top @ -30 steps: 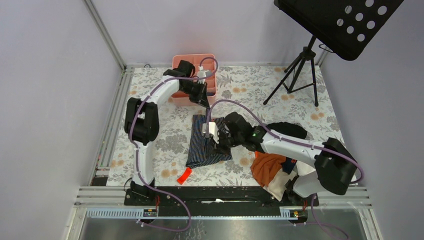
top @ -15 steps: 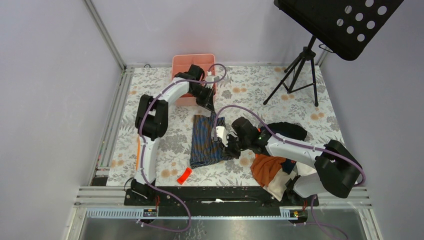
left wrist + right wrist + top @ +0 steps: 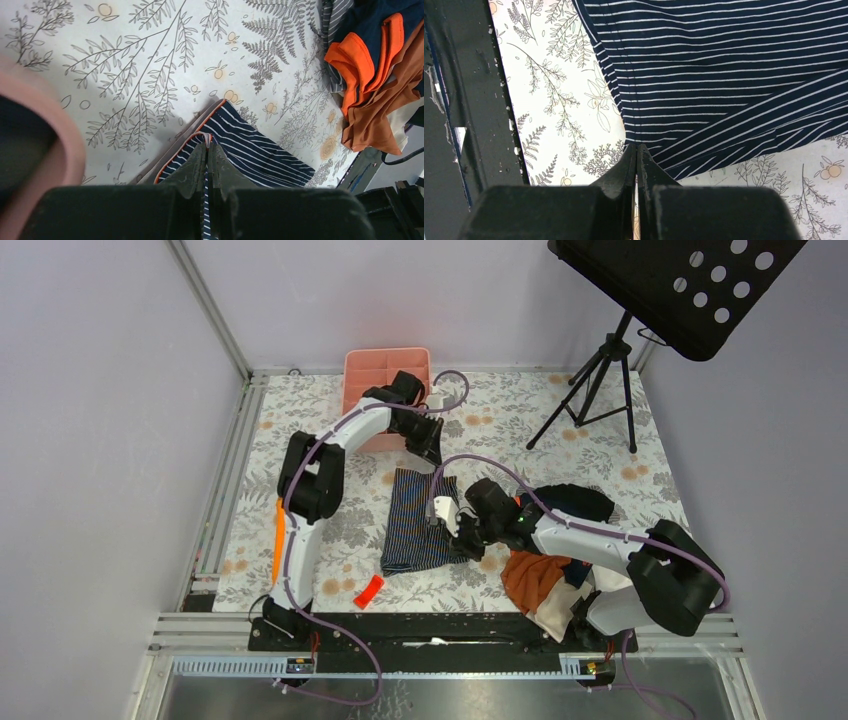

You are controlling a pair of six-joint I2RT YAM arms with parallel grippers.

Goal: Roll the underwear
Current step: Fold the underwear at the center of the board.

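Observation:
The underwear (image 3: pixel 415 525), dark navy with thin white stripes, lies spread on the flowered table (image 3: pixel 330 530). My left gripper (image 3: pixel 437 462) is shut on its far right corner; in the left wrist view the striped cloth (image 3: pixel 260 150) with an orange-edged waistband runs between the closed fingertips (image 3: pixel 207 145). My right gripper (image 3: pixel 462 540) is shut at the near right corner of the cloth. In the right wrist view its closed tips (image 3: pixel 637 147) pinch the hem of the underwear (image 3: pixel 724 75).
A pink bin (image 3: pixel 385 375) stands at the back, its rim (image 3: pixel 55 145) close to my left wrist. A pile with an orange garment (image 3: pixel 540 575) and a black one (image 3: pixel 575 500) lies right. A red piece (image 3: pixel 368 590) lies near front. A tripod (image 3: pixel 600 380) stands back right.
Both grippers have moved to the right, dragging the striped underwear with them. The left arm has swung away from the bin towards the cloth's far corner.

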